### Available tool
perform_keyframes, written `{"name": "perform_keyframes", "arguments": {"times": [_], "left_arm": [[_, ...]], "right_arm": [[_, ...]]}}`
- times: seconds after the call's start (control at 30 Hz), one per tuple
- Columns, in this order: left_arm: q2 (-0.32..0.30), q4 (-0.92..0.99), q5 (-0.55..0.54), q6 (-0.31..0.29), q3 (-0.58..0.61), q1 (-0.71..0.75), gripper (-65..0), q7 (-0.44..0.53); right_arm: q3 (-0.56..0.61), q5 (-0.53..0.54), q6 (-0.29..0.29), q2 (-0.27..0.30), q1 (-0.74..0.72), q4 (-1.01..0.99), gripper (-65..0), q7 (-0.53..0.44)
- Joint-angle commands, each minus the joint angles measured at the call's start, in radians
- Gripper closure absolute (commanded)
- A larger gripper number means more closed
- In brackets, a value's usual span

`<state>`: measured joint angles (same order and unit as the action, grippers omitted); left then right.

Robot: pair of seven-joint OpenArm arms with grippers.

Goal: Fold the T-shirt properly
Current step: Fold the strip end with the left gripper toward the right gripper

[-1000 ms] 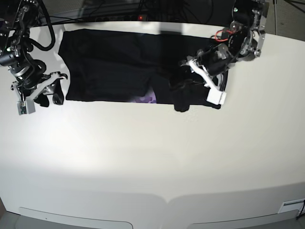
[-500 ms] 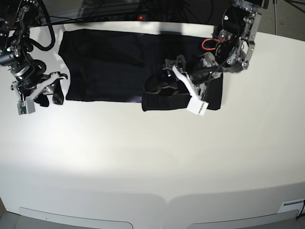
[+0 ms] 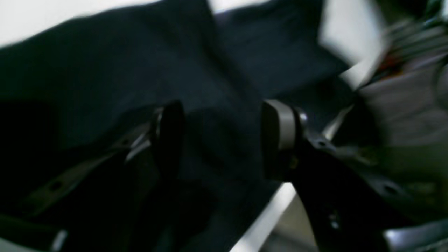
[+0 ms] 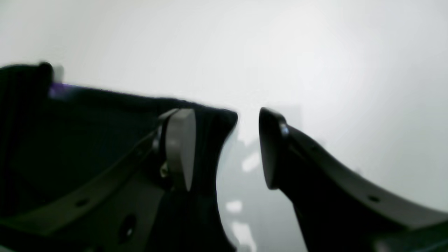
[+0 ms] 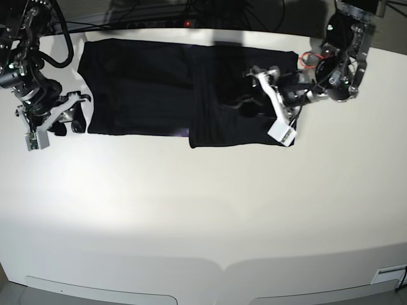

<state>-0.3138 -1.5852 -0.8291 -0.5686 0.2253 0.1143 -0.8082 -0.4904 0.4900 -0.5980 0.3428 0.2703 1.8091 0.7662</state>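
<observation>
The T-shirt (image 5: 184,89) lies partly folded on our desk (image 5: 203,210); both sides need finishing. Our left tool (image 3: 224,140) and right tool (image 4: 225,150) gape, released.

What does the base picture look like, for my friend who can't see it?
A black T-shirt lies flat along the far edge of a white table, its right part folded over. The left gripper hovers open over that fold, and the right gripper sits open just off the shirt's other end.

No readable text, label, brand, number or sign shows anywhere.
</observation>
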Motion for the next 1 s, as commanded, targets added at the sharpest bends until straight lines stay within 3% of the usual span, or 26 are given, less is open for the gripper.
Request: {"name": "perform_keyframes", "arguments": {"times": [0.0, 0.13, 0.33, 0.63, 0.97], "left_arm": [[-0.019, -0.018, -0.007, -0.006, -0.004, -0.004, -33.9, 0.029], [-0.073, -0.018, 0.058, 0.021, -0.004, 0.018, -33.9, 0.119], [-0.077, -0.004, 0.261, 0.091, -0.003, 0.064, -33.9, 0.260], [-0.066, 0.067, 0.291, 0.091, -0.002, 0.073, -33.9, 0.286], [-0.066, 0.068, 0.289, 0.091, -0.002, 0.068, -33.9, 0.285]], "right_arm": [[-0.006, 0.015, 0.000, 0.015, -0.007, 0.017, -29.7, 0.012], [-0.006, 0.102, -0.002, 0.019, -0.007, 0.017, -29.7, 0.166], [-0.006, 0.150, -0.029, 0.049, -0.007, 0.015, -29.7, 0.228], [-0.006, 0.191, -0.030, 0.140, -0.008, -0.134, -29.7, 0.262], [-0.006, 0.247, -0.100, 0.149, -0.122, -0.413, -29.7, 0.260]]}}
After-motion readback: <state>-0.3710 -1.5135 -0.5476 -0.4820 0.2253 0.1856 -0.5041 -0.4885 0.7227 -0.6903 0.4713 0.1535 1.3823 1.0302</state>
